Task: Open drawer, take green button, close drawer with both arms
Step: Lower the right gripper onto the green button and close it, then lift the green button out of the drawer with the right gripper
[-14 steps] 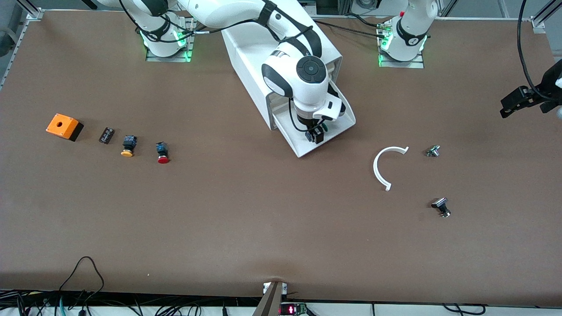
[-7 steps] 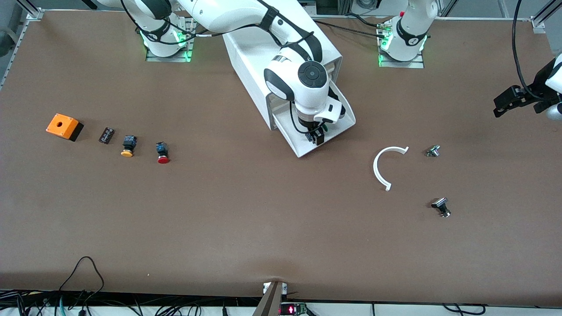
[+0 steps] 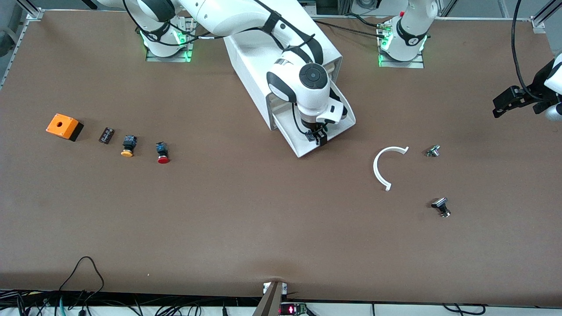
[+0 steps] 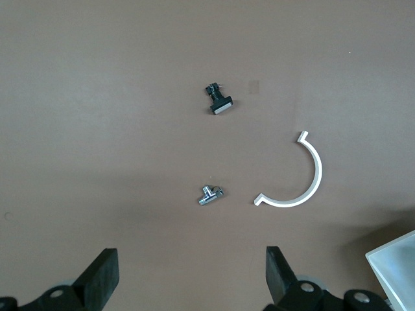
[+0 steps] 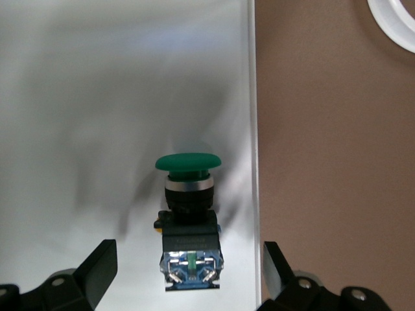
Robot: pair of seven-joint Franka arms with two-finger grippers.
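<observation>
**Right pincer poised over green button in open drawer**

Surface [image 3: 246, 210]: brown, mostly bare toward the front camera; plenty of room there to set a part down.

Cabinet [image 3: 252, 57]: white, standing between the two arm bases. Its bottom drawer [image 3: 295, 139] is pulled out toward the front camera.

Right arm reaches from its base into the drawer. Right pincer [image 3: 317, 137] hangs directly above the green button [image 5: 188, 214], fingers spread wide to either side of it, not touching it. The button lies on its side on the drawer floor, just beside the drawer's front wall.

Left arm waits at its end of the surface. Left pincer [image 3: 511, 101] is spread and empty, over bare surface.

Risks, as judged:
- One finger descends close to the front wall; it could catch the rim and jam, or shove the drawer.
- The round cap may roll or squirt out if the fingers close on the cap and not the squarer body.
- Lifting straight up looks clear; swinging sideways early could strike the wall.

Small loose parts near the left arm's end: white C-shaped ring [image 3: 384, 166], two small metal-and-black fittings [image 3: 433, 151] [image 3: 441, 206].
</observation>
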